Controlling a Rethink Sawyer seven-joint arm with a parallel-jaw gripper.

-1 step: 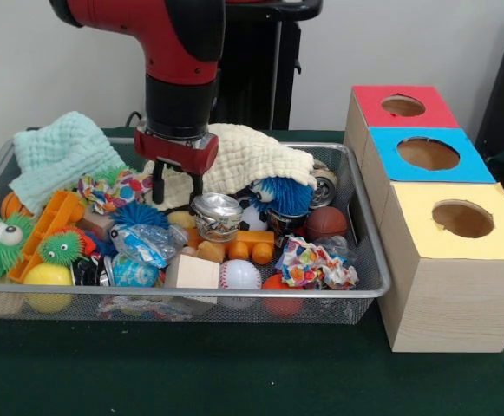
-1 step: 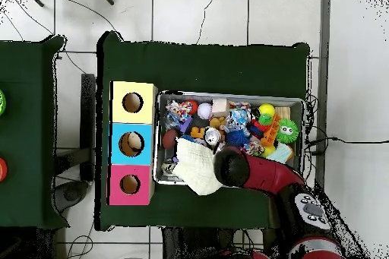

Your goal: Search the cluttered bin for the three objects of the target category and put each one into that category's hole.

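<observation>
I saw my gripper point(image 1: 179, 190) hanging over the wire bin's point(image 1: 369, 247) cluttered toys, fingers point(image 1: 159, 185) spread and empty beside the cream cloth point(image 1: 252, 156); three hole boxes point(image 1: 447, 251) stood alongside on the bench point(image 1: 234, 373)

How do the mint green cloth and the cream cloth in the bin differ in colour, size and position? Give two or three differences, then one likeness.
The mint green cloth is pale green; the cream cloth is off-white. The mint green cloth looks smaller than the cream cloth. In the front view, the mint green cloth lies in the bin's far left corner, while the cream cloth sits mid-back, just behind the gripper. Both are soft, textured fabrics draped over other items.
</observation>
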